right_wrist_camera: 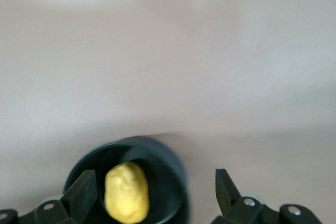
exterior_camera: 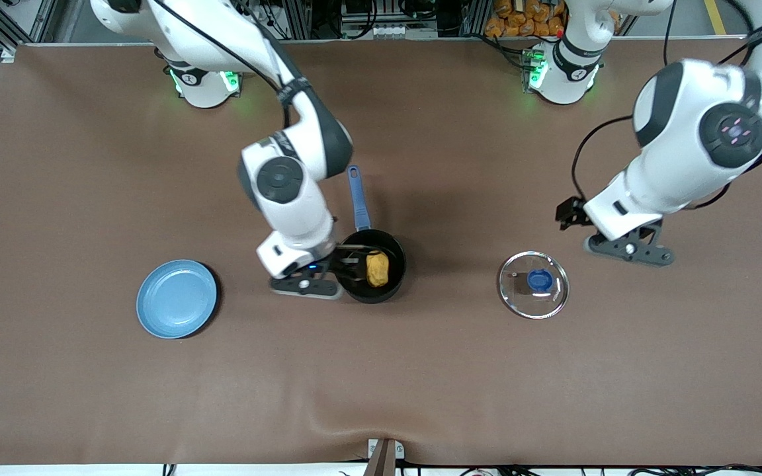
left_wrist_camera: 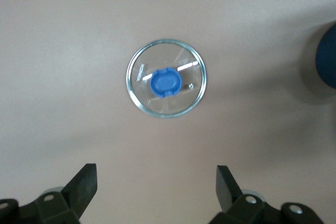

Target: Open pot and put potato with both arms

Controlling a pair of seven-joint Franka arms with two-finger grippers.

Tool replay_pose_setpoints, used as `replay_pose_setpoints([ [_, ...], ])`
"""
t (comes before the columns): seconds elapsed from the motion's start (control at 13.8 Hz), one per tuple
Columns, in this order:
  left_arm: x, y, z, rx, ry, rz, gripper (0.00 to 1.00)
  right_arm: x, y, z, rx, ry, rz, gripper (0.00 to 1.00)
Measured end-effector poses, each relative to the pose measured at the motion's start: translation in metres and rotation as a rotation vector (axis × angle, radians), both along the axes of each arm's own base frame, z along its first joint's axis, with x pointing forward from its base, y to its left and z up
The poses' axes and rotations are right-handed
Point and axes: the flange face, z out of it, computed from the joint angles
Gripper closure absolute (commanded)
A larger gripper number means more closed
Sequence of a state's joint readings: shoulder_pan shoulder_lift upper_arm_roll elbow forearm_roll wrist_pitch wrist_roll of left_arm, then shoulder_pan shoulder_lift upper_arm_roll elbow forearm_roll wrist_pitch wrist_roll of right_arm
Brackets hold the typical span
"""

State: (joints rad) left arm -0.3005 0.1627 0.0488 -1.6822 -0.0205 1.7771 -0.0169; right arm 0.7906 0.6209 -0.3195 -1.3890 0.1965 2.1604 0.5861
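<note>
The black pot [exterior_camera: 395, 250] stands lidless near the table's middle, its blue handle [exterior_camera: 358, 198] pointing toward the robots' bases. The yellow potato [exterior_camera: 377, 268] lies inside it, free of any gripper. My right gripper [exterior_camera: 349, 258] is open and empty over the pot's rim toward the right arm's end. In the right wrist view the potato [right_wrist_camera: 126, 192] lies in the pot [right_wrist_camera: 170, 161] between the open fingers [right_wrist_camera: 84, 192] of the right gripper [right_wrist_camera: 155, 192]. The glass lid [exterior_camera: 534, 283] with its blue knob lies flat on the table toward the left arm's end. My left gripper [exterior_camera: 569, 213] is open and empty above the table beside the lid [left_wrist_camera: 166, 85], also shown in the left wrist view [left_wrist_camera: 156, 187].
A light-blue plate [exterior_camera: 176, 299] lies on the brown table [exterior_camera: 381, 383] toward the right arm's end, a little nearer to the front camera than the pot. A dark round shape [left_wrist_camera: 328, 56] shows at the edge of the left wrist view.
</note>
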Motion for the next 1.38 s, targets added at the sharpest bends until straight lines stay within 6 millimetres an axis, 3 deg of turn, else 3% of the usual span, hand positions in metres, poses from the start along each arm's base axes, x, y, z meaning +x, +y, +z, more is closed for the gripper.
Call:
replay_pose_setpoints([
  [0.14, -0.005, 0.005, 0.036, 0.010, 0.026, 0.004, 0.00, 0.014, -0.045, 0.034, -0.029, 0.012, 0.004, 0.00],
  [0.36, -0.017, 0.013, 0.088, 0.013, 0.035, 0.011, 0.00, 0.029, -0.141, 0.089, -0.050, 0.074, 0.073, 0.00],
  [0.58, -0.033, 0.023, 0.130, -0.002, -0.015, 0.018, 0.00, 0.032, -0.247, 0.128, -0.053, 0.135, 0.128, 0.00],
  [0.72, -0.045, 0.027, 0.152, -0.013, -0.049, 0.019, 0.00, 0.026, -0.295, 0.150, -0.053, 0.150, 0.122, 0.00],
  [0.94, -0.048, 0.034, 0.159, -0.015, -0.061, 0.019, 0.00, 0.010, -0.348, 0.187, -0.051, 0.147, 0.125, 0.00],
  [1.09, -0.045, 0.050, 0.159, -0.015, -0.060, 0.011, 0.00, -0.005, -0.377, 0.216, -0.079, 0.128, 0.108, 0.00],
  [1.38, -0.042, 0.066, 0.155, -0.014, -0.053, 0.014, 0.00, -0.034, -0.399, 0.254, -0.066, 0.092, 0.059, 0.00],
])
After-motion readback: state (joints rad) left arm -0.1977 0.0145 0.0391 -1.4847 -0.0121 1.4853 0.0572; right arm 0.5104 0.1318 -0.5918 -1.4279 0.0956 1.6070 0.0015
